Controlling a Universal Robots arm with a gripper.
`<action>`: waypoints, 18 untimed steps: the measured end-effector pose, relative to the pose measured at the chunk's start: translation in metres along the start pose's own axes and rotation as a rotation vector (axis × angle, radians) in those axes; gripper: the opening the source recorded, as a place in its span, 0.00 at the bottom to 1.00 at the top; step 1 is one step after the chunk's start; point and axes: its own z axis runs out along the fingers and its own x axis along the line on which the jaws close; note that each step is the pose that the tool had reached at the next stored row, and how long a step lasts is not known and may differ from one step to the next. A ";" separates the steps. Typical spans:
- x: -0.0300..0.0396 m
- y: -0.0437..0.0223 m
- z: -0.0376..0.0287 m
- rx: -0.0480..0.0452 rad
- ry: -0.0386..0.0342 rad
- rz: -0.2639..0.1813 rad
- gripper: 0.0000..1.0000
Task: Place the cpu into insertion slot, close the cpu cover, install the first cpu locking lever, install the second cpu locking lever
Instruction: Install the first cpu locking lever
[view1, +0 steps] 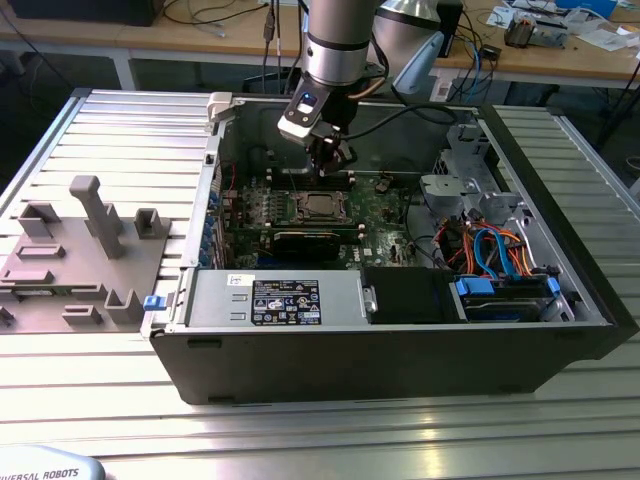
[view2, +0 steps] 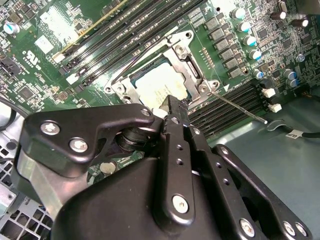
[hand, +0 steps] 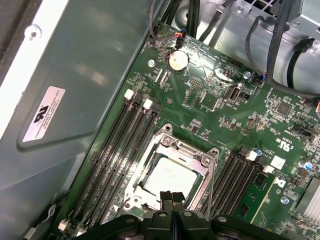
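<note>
The cpu lies flat in the insertion slot on the green board. The silvery cpu cover lies down over it, and the chip shows through the cover's window. One thin locking lever sticks out from a socket corner across the black memory slots. Another lever runs along the socket's opposite side. My gripper hangs just above the socket's edge. Its two fingertips are pressed together with nothing between them.
The board sits in an open computer case, with tall walls all round. Black memory slots flank the socket on both sides. Cables and a drive cage stand on the exterior view's right. A grey fixture rests outside on the left.
</note>
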 end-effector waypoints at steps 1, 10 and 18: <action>0.0000 0.0000 0.0000 0.0000 -0.0001 -0.003 0.11; 0.0000 0.0000 0.0000 -0.0002 -0.0006 -0.019 0.11; 0.0000 0.0000 0.0000 -0.0002 -0.0008 -0.023 0.11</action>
